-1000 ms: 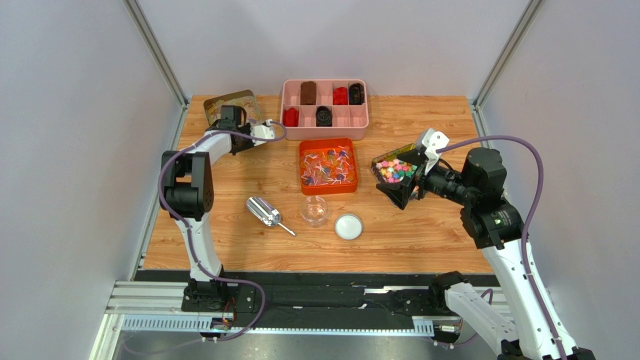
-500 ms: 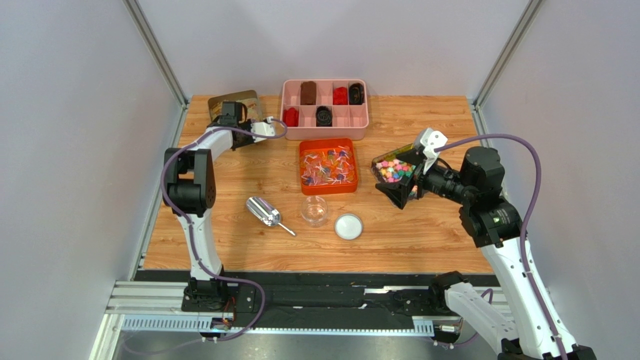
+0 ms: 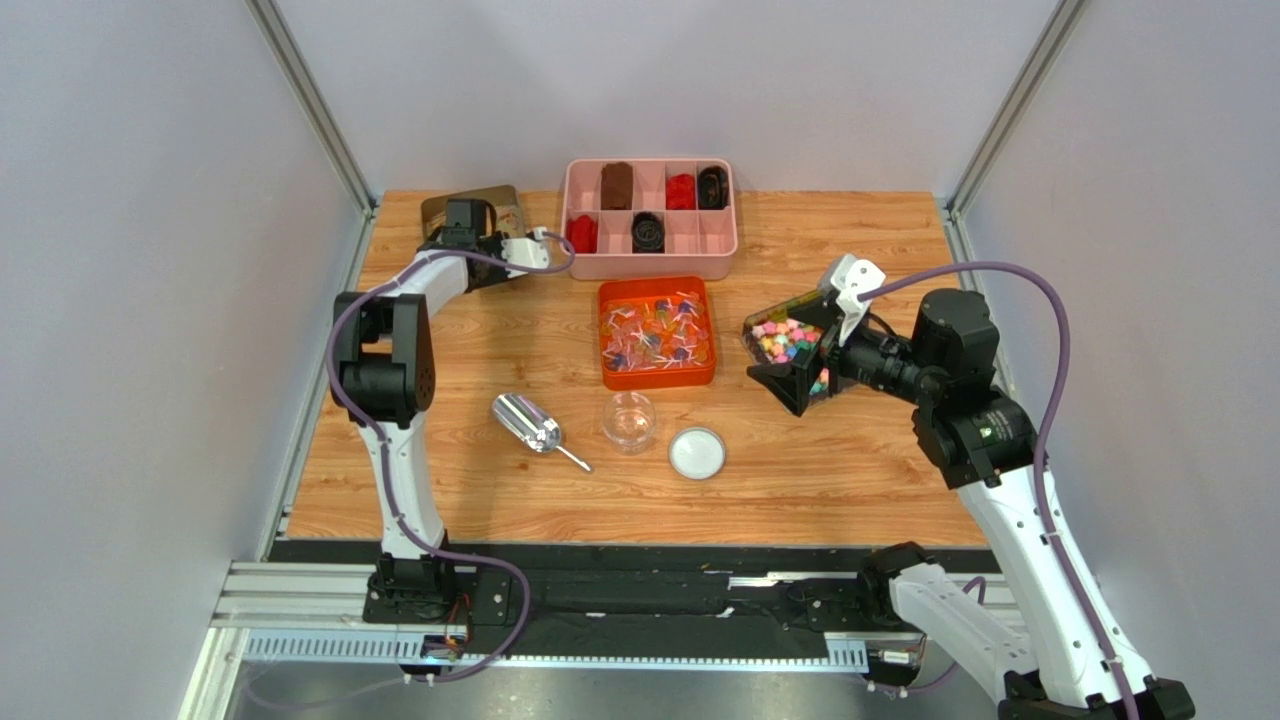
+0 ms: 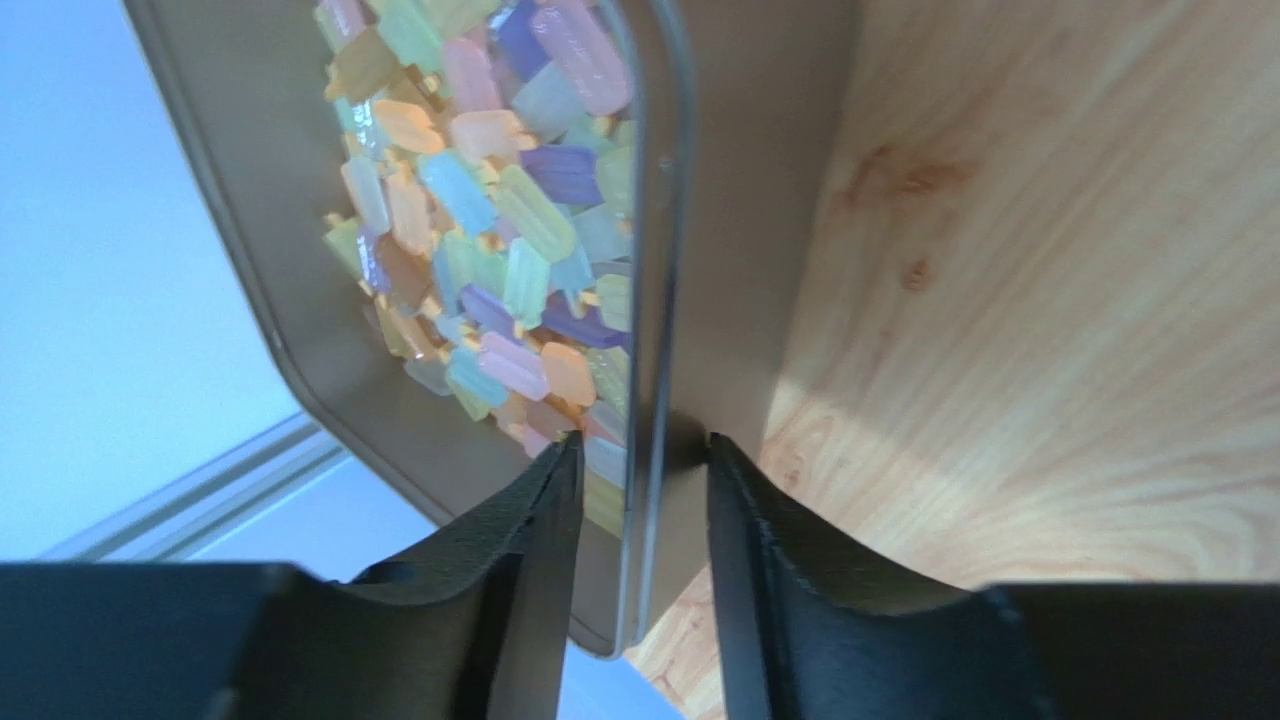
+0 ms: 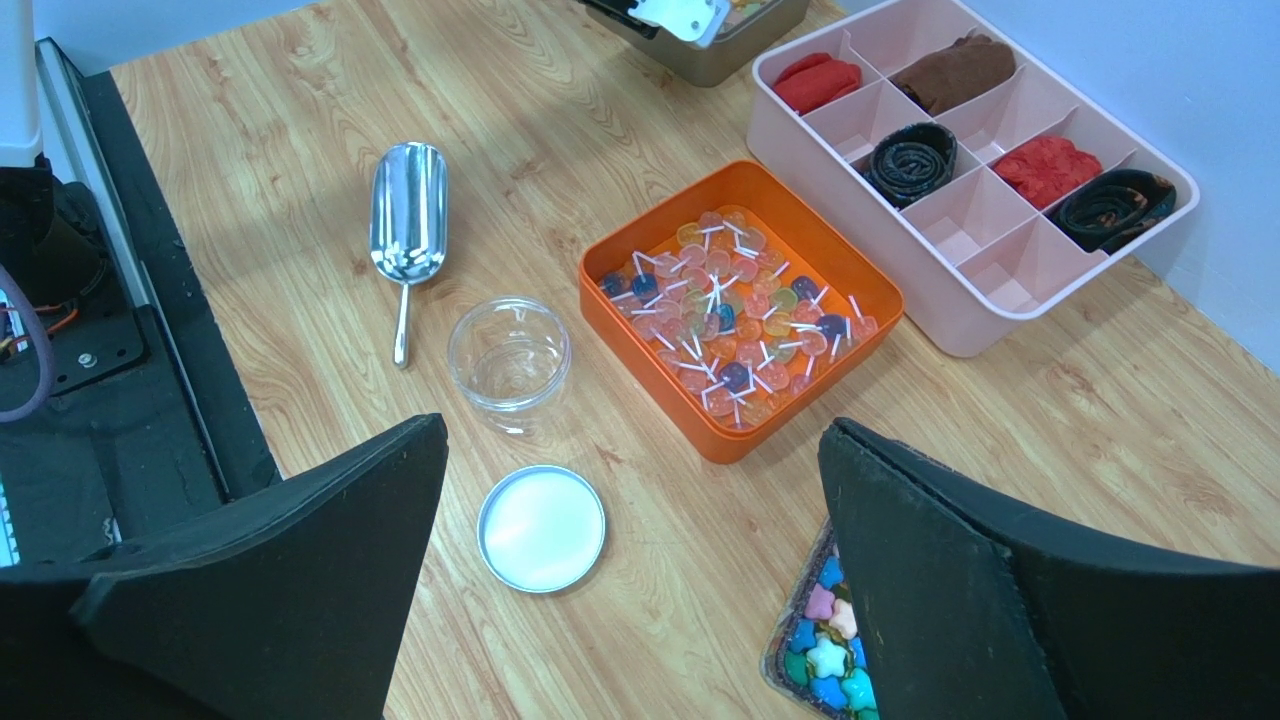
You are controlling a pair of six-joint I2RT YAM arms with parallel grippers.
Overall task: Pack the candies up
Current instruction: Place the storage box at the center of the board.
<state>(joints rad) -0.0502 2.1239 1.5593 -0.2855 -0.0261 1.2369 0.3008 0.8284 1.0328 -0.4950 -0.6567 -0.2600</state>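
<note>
Left gripper [image 4: 639, 450]: its two black fingers [image 4: 526, 570] straddle the upright wall of a metal tin [image 4: 241, 180] at the back left of the table [image 5: 301, 90], one inside and one outside; whether they press the wall cannot be told. The tin holds pastel pieces [image 4: 481, 225] in yellow, orange, blue and purple. Right gripper [image 5: 634, 432]: jaws spread wide, hanging over the right half of the table, with a black tray [image 5: 775, 671] of bright blocky sweets [image 3: 781, 339] just beside its right finger. The candies [image 5: 736, 308] lie in an orange tray [image 5: 661, 405] at mid-table, in front of a pink divided box [image 3: 676, 270]. Nearer the arms stand an open glass jar [image 5: 511, 353], a white lid [image 5: 541, 528] to its right, and a metal scoop [image 5: 409, 210] to its left.
</note>
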